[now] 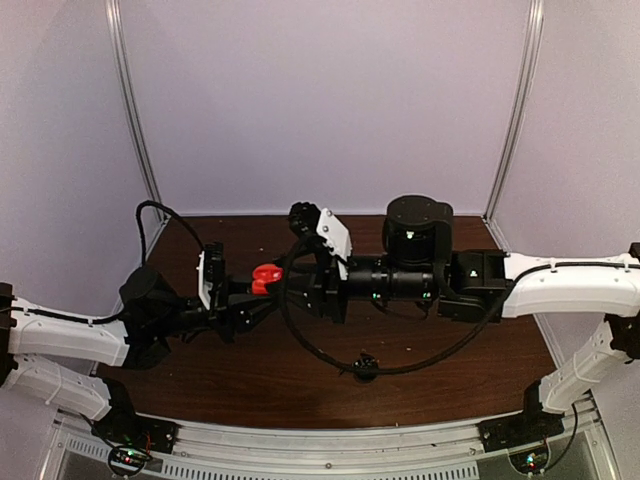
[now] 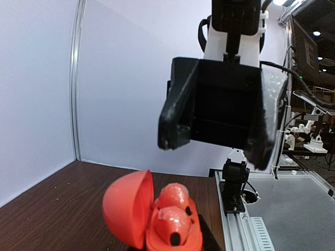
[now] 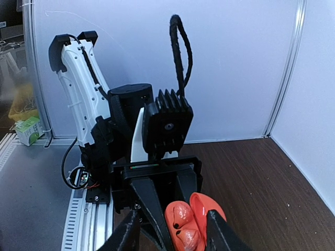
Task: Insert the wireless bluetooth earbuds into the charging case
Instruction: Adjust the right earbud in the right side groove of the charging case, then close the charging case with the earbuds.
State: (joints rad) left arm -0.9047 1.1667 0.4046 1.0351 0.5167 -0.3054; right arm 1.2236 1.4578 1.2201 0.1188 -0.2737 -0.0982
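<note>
While the left pincer (image 1: 252,287) pinched the open charging case (image 2: 128,209) above the table (image 2: 57,209), both earbuds (image 2: 175,209) sat inside. The right pincer (image 2: 214,149) stood spread. The earbuds appeared light and slick; grip their sides.

light: soft, even | shadows: faint | focus: slightly blurred (wrist-view edges bend)

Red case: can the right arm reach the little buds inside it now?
Probably yes. The red case sits wide open in the left gripper, with both orange buds showing on top. The right gripper hangs just above them with its fingers apart, and nothing lies in between.
</note>
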